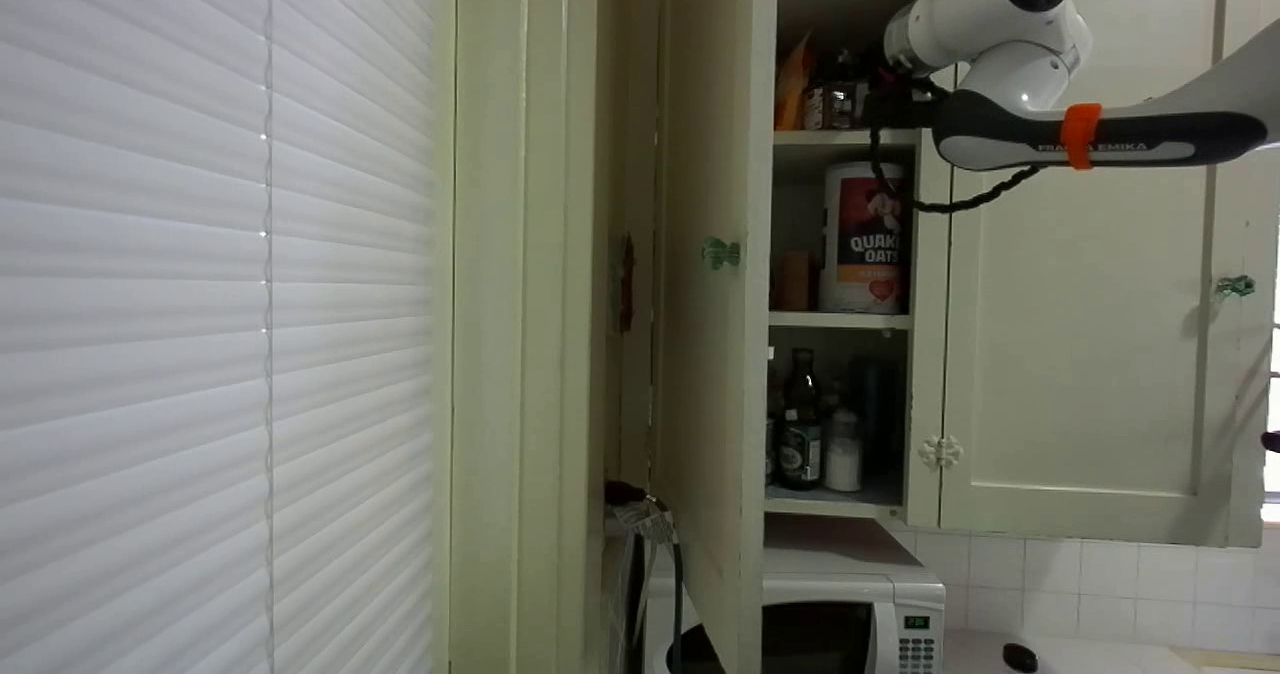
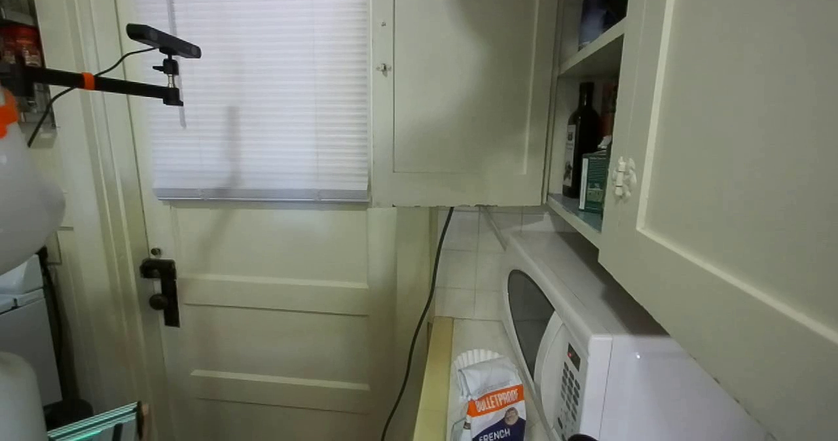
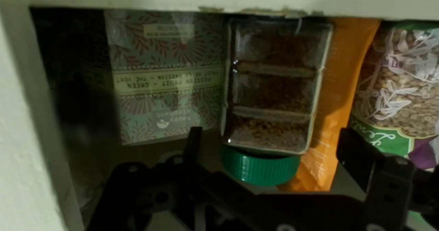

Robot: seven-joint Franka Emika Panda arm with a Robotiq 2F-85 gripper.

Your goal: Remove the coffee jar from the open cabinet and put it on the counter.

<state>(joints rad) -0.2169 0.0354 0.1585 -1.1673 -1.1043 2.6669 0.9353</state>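
The coffee jar (image 3: 272, 94), clear with brown granules and a green lid, stands on a cabinet shelf in the wrist view, which is upside down. My gripper (image 3: 270, 133) is open, its fingers apart to either side of the lid end in the picture. I see no contact, and cannot tell the depth. In an exterior view the gripper (image 1: 885, 99) is at the upper shelf of the open cabinet (image 1: 840, 320); dark jars there are too dim to tell apart. The cabinet's shelves (image 2: 592, 52) also show in an exterior view. The counter (image 1: 1080, 656) lies low, also in an exterior view (image 2: 481, 331).
An orange bag (image 3: 346, 70) and a patterned tea box (image 3: 168, 76) flank the jar; a lentil bag (image 3: 404, 97) is beyond. The open cabinet door (image 1: 705, 354) stands left of the shelves. A microwave (image 1: 840, 554) sits below. A Bulletproof bag (image 2: 494, 402) stands on the counter.
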